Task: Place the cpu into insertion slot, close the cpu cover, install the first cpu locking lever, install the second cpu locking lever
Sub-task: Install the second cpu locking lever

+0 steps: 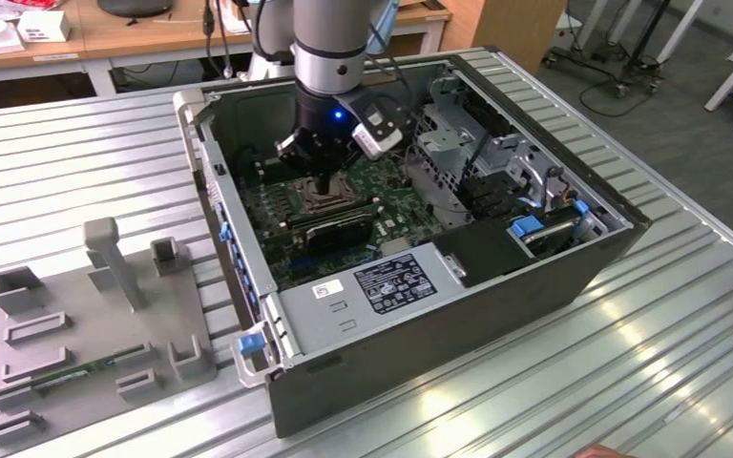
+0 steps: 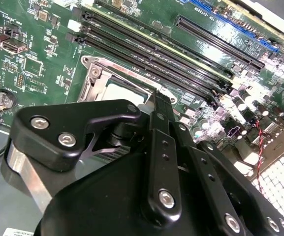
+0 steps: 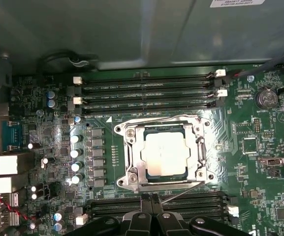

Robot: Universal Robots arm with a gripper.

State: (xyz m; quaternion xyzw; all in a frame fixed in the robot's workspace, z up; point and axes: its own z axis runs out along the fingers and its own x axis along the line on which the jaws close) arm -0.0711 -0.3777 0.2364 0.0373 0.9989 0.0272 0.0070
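Looking at the cover (image 3: 164, 129) lying over the cpu (image 3: 166, 153), you see thin stiff metal, its levers best pushed near their ends, pincer (image 3: 151, 200) pressed together.

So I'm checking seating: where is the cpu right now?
The cpu lies flat in the insertion slot on the green motherboard, framed by the cpu cover, between the two banks of long black memory slots in the first wrist view.
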